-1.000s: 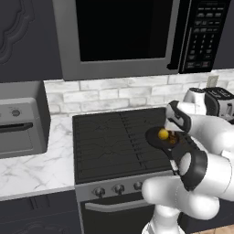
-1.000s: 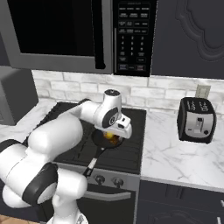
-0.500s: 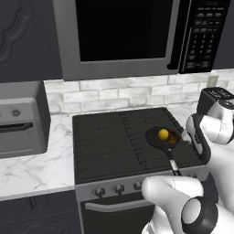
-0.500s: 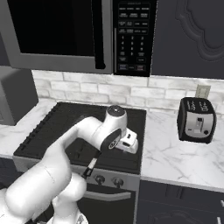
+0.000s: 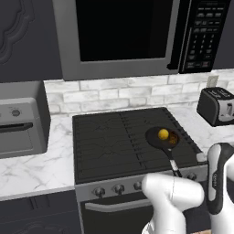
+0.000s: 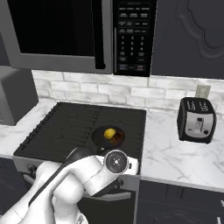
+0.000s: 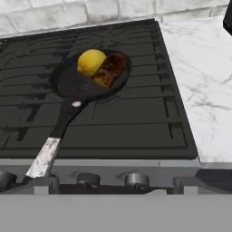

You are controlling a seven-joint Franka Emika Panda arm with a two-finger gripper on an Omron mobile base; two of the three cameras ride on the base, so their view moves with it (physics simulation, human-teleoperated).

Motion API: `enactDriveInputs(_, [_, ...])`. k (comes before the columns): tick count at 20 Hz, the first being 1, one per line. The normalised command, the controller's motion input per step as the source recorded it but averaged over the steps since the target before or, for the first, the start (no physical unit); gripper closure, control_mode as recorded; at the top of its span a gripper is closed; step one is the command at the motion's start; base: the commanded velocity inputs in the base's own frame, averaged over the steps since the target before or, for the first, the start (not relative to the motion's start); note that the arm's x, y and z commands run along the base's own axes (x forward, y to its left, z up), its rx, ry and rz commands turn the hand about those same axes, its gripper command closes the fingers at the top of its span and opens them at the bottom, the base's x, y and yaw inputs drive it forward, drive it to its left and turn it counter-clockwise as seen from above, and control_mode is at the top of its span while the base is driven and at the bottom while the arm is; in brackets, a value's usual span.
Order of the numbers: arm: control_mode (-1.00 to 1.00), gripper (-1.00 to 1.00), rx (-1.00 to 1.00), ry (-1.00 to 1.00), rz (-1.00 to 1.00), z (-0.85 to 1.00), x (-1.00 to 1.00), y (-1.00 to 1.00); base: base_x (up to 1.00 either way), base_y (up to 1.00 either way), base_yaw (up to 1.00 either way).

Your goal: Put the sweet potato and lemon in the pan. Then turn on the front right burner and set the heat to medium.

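The small black pan (image 5: 156,138) (image 6: 99,136) (image 7: 71,84) sits on the cooktop's right side, its long handle (image 7: 45,155) reaching toward the stove's front edge. Inside it the yellow lemon (image 5: 163,133) (image 6: 109,133) (image 7: 91,61) lies touching the reddish-brown sweet potato (image 5: 172,137) (image 6: 117,138) (image 7: 111,69). The front right burner (image 7: 136,118) (image 6: 132,142) has bare grates beside the pan. My hand (image 6: 116,162) hangs low in front of the stove's front edge, near the knobs (image 7: 135,180). Its fingers are hidden, so their state is unclear.
A black toaster (image 5: 217,105) (image 6: 197,120) stands on the marble counter (image 7: 204,86) right of the stove. A grey toaster oven (image 5: 20,118) is at the left, and a microwave (image 5: 128,34) hangs above. My white arm (image 5: 176,196) covers the stove front.
My arm has drawn back from over the pan and dropped to the stove's front edge. The lemon and sweet potato stay in the pan.
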Motion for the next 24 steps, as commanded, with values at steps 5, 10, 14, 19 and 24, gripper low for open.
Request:
enactDriveInputs(5, [-1.0,-1.0,0.0,-0.44,0.23,-0.37,-0.42,0.0,0.0,0.0,0.0])
enactDriveInputs(10, [-1.0,-1.0,0.0,-0.49,0.19,-0.59,-0.31,0.0,0.0,0.0,0.0])
enactDriveInputs(14, [-1.0,-1.0,0.0,-0.5,0.16,-0.48,-0.08,-0.01,0.0,0.0,0.0])
enactDriveInputs(19, [-1.0,-1.0,0.0,-0.33,0.09,-0.23,0.09,-0.03,0.0,0.0,0.0])
enactDriveInputs(24, [-1.0,-1.0,0.04,-0.03,0.0,0.0,0.07,-0.19,0.0,0.0,0.0])
